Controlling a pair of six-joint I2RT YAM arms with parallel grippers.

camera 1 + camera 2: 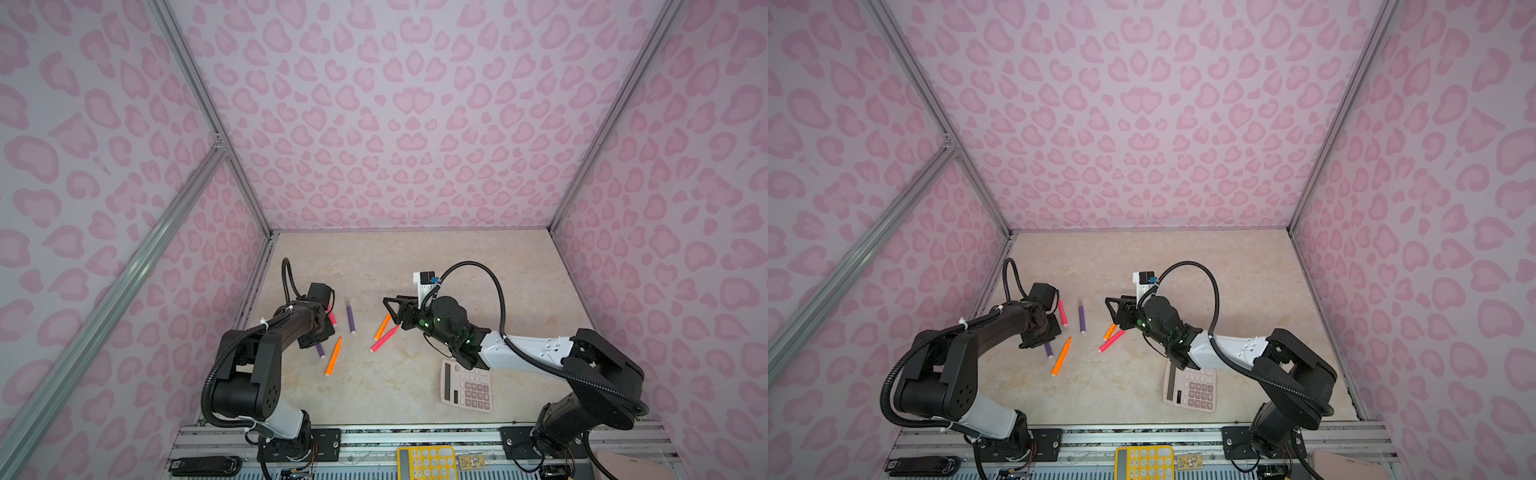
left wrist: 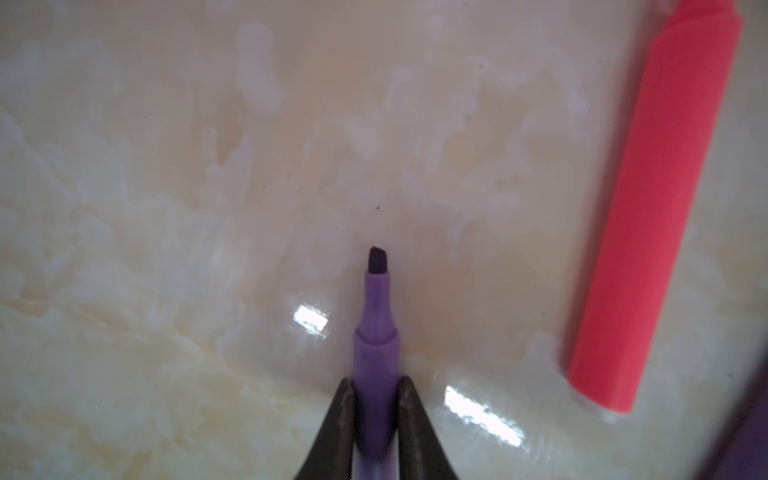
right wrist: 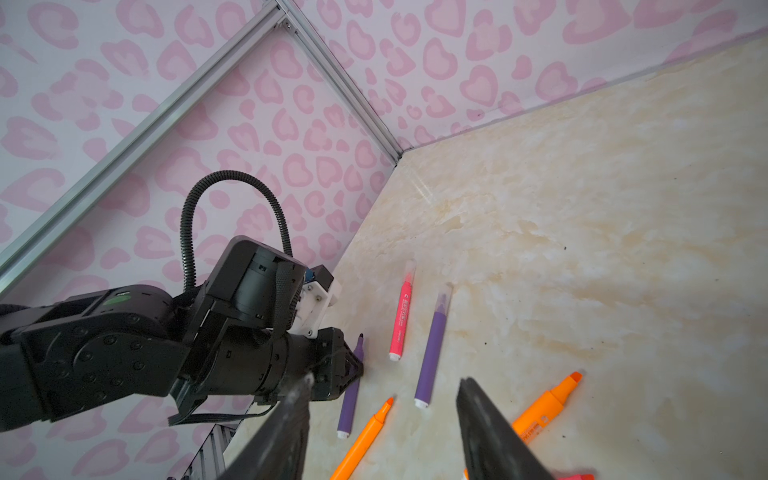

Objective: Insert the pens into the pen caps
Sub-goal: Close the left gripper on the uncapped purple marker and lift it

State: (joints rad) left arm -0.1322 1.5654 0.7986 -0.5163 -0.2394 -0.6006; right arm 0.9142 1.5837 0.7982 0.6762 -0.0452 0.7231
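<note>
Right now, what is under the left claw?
An uncapped purple pen, pinched in the left claw, low on the beige table. In both top views the left arm covers all but its rear end.

2 top views look down; wrist cameras share uncapped purple pen (image 2: 376, 374).

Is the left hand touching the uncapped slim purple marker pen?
Touching: the left wrist view shows the left hand with both black fingers pressed against the uncapped slim purple marker pen.
</note>
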